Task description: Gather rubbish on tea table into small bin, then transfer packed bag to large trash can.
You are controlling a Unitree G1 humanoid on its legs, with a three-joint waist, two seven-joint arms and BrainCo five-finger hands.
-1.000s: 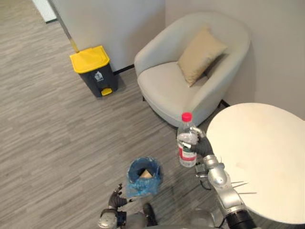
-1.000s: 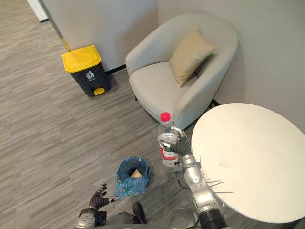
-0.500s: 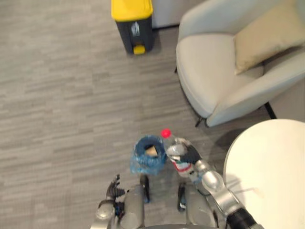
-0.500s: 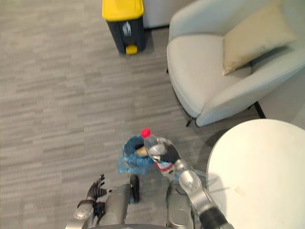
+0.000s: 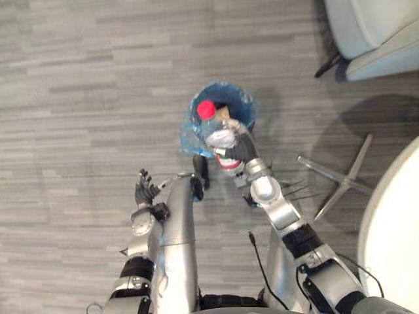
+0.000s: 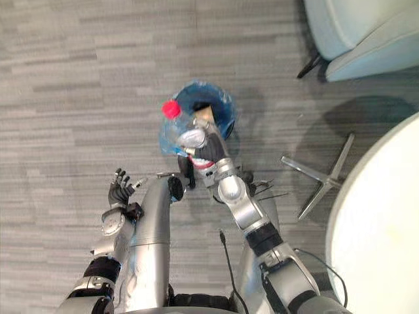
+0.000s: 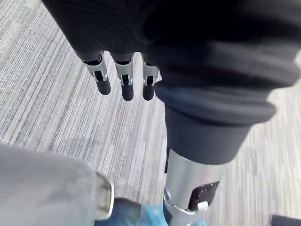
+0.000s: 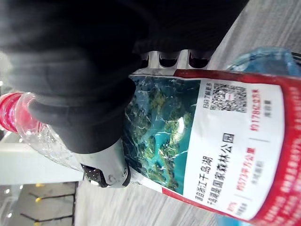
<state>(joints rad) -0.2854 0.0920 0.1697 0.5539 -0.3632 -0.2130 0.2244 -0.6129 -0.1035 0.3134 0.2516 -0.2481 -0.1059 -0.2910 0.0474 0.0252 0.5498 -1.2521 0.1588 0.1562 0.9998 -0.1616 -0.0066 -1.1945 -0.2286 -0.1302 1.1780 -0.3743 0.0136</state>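
Small bin (image 5: 245, 99) on grey floor (image 5: 78, 131)

My bottle (image 5: 219, 134) is thin clear plastic, crinkled and glossy, with a shiny printed film label (image 8: 225, 150) and a smooth red plastic cap (image 5: 206, 110). My fingers (image 7: 127, 82) are silver metal with dark matt tips. The bin liner (image 5: 191, 140) is wrinkled, shiny blue plastic. The floor (image 5: 78, 98) looks matt, grey and streaked. The tabletop (image 5: 399, 229) is smooth and pale.

The right robot hand (image 5: 240, 150) reaches forward, curled round a bottle (image 5: 218, 133), and the left robot hand (image 5: 145, 191) hangs with loose fingers.
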